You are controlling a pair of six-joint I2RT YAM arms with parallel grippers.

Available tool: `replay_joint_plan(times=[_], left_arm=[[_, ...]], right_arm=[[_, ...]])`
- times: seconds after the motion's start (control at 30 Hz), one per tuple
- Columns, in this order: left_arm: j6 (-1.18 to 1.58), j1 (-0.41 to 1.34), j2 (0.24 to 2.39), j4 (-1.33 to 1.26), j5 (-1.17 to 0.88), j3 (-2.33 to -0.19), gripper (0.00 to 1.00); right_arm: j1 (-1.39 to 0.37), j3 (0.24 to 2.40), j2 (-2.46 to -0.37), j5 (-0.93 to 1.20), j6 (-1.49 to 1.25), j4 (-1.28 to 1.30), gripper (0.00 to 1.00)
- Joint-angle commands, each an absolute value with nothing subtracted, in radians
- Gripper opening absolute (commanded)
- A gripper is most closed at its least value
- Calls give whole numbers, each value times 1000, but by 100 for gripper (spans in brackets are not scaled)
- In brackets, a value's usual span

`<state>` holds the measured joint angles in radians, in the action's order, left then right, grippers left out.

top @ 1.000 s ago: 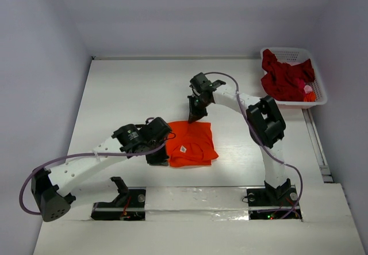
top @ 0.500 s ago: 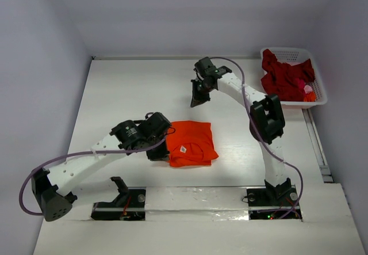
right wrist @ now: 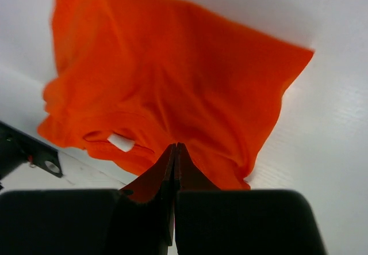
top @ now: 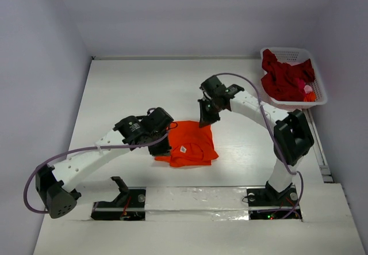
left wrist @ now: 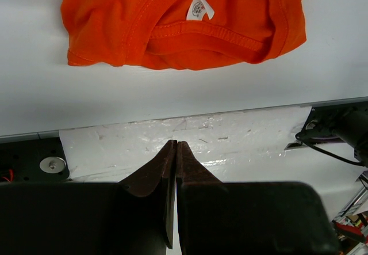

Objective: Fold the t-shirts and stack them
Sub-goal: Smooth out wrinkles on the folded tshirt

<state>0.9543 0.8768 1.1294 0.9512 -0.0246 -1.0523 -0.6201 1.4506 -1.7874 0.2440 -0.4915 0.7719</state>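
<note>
– White surface (top: 132, 88), near centre: orange t-shirt (top: 191, 144), folded. Left claw (top: 163, 150) at its left edge, right claw (top: 203, 121) at its far edge; both shut, empty.
– Crimson t-shirt (top: 282, 79) far right, in basket (top: 290, 50). Right arm nearer.

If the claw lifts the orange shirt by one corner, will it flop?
Probably flop: the orange shirt is wrinkled soft cloth, so its fold would likely fall open. It looks thin, so likely light. A push might bunch it.
</note>
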Motion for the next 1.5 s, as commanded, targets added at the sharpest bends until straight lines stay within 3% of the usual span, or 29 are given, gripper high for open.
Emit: replay_joint_plan(times=[0.0, 0.77, 1.47], left_arm=[[928, 865, 1141, 945, -11, -1103, 0], [873, 827, 1267, 948, -9, -1322, 0], [844, 756, 1216, 1019, 29, -1370, 0]], right_arm=[[-670, 1352, -1767, 241, -517, 693, 0], [-767, 1298, -1936, 370, -653, 564, 0], [-664, 1534, -2105, 377, -629, 653, 0]])
